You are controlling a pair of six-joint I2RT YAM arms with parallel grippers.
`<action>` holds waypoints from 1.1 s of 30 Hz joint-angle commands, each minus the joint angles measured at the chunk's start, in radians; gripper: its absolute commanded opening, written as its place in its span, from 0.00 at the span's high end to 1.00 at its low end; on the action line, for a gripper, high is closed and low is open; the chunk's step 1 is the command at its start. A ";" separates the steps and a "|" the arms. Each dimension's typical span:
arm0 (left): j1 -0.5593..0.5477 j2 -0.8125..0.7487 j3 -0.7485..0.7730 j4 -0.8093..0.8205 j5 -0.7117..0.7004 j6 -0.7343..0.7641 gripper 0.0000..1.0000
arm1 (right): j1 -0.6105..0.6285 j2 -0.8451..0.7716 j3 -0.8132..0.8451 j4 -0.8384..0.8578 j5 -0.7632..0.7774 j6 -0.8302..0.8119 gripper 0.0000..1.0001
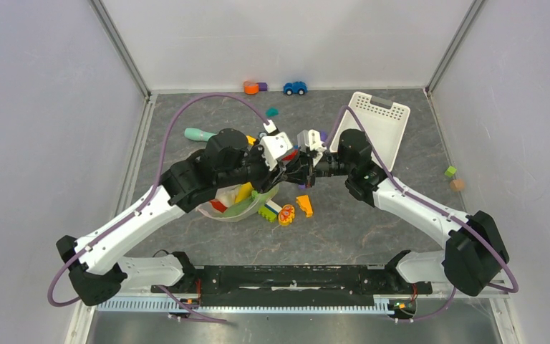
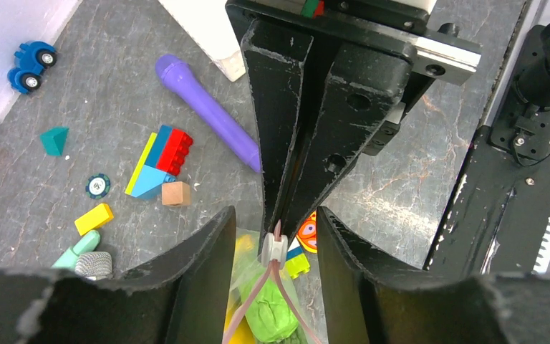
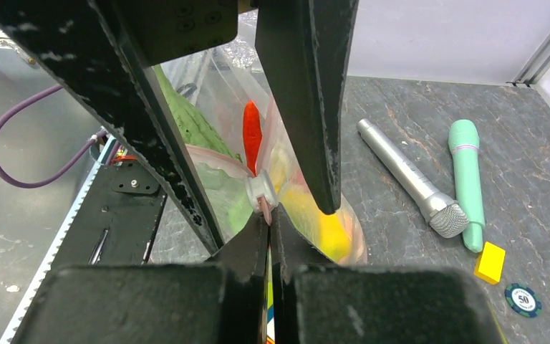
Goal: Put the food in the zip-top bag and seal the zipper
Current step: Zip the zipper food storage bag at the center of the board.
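The clear zip-top bag hangs between the two grippers at the table's middle. It holds the green cabbage, the cucumber, the orange-red carrot and the yellow banana. The zipper's pink strip splits in two below a white slider. My right gripper is shut on the strip's end just past the slider; it also shows in the left wrist view. My left gripper is open, with one finger on each side of the slider and not touching it.
Building blocks lie beside the bag. More blocks and a purple stick lie beyond it. A silver microphone, a teal stick and a yellow block lie to one side. The white basket stands at the back right.
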 commanded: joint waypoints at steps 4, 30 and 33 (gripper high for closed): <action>0.000 0.007 0.022 0.022 -0.004 0.038 0.55 | -0.002 -0.014 0.052 -0.003 0.002 -0.036 1.00; 0.001 -0.047 -0.050 0.019 0.019 0.006 0.89 | 0.000 -0.060 0.035 -0.012 0.016 -0.059 1.00; 0.001 -0.043 -0.040 -0.007 0.006 -0.007 0.98 | -0.001 -0.061 0.037 -0.010 0.019 -0.061 1.00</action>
